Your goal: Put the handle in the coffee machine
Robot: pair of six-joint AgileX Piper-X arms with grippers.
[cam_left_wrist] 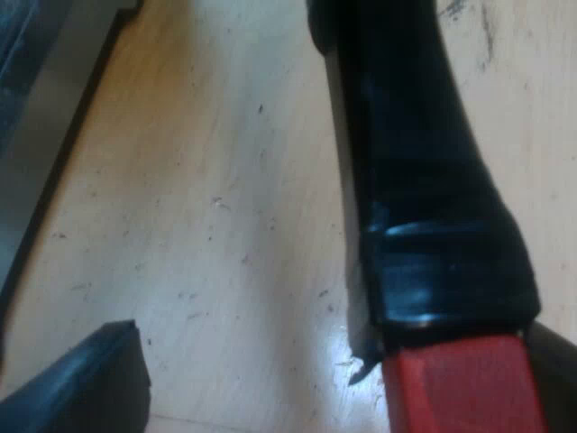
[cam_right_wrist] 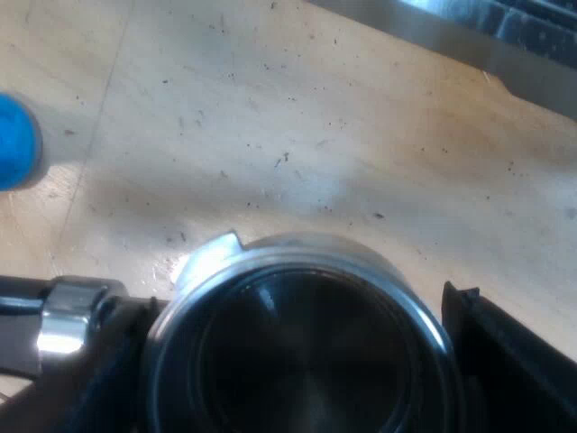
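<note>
- Progress: the holder (cam_right_wrist: 361, 271) is not yet in the machine (cam_right_wrist: 505, 41). Carrying, aligning and locking are judged to remain.
- The right gripper (cam_right_wrist: 279, 307) clasps the holder's metal basket over the table (cam_right_wrist: 270, 117).
- The left gripper (cam_left_wrist: 329, 361) is spread. The dark handle (cam_left_wrist: 424, 180), with its red end (cam_left_wrist: 464, 388), lies close by one finger and apart from the other.
- Basket: bright rim, dark interior.
</note>
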